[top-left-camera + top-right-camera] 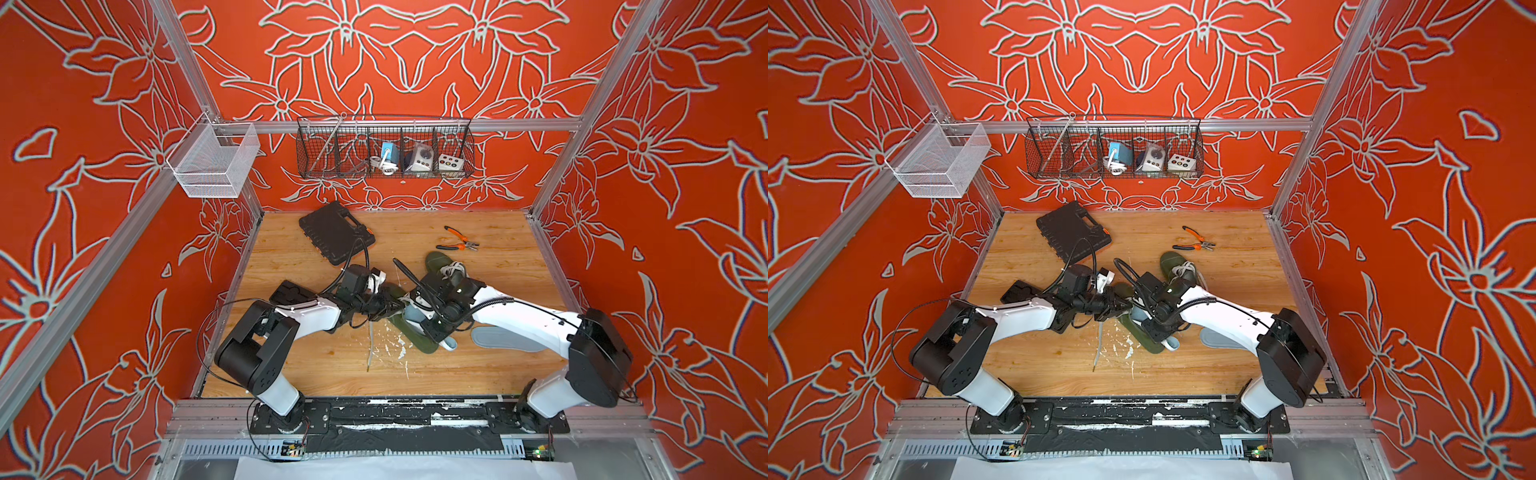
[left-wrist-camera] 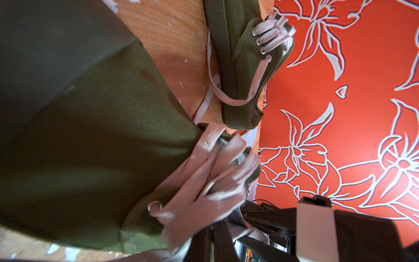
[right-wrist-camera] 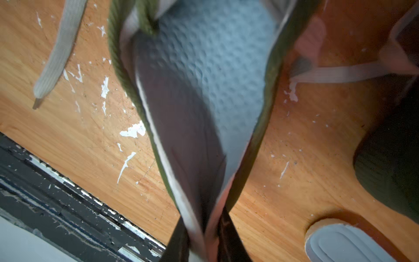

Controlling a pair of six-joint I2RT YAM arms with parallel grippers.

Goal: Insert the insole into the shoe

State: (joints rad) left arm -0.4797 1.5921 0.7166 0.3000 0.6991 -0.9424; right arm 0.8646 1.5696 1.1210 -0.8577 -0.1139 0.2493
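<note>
An olive green shoe (image 1: pixel 415 332) with pale laces lies mid-table between both arms. A grey-blue textured insole (image 3: pixel 215 68) sits inside its opening. My right gripper (image 3: pixel 208 226) is shut on the heel end of the shoe, pinching the two sides of the collar together. I cannot tell if the insole's heel is also pinched. My left gripper (image 2: pixel 212 240) is shut on the shoe's lace end (image 2: pixel 204 181), its fingers buried under the laces. In both top views the grippers (image 1: pixel 384 307) (image 1: pixel 436 328) meet over the shoe (image 1: pixel 1142 332).
A second green shoe (image 1: pixel 446 266) lies behind, and another grey insole (image 1: pixel 503 338) lies half under the right arm. A black tool case (image 1: pixel 336 237) and orange pliers (image 1: pixel 461 241) lie at the back. A loose lace (image 1: pixel 370 345) trails toward the table's front.
</note>
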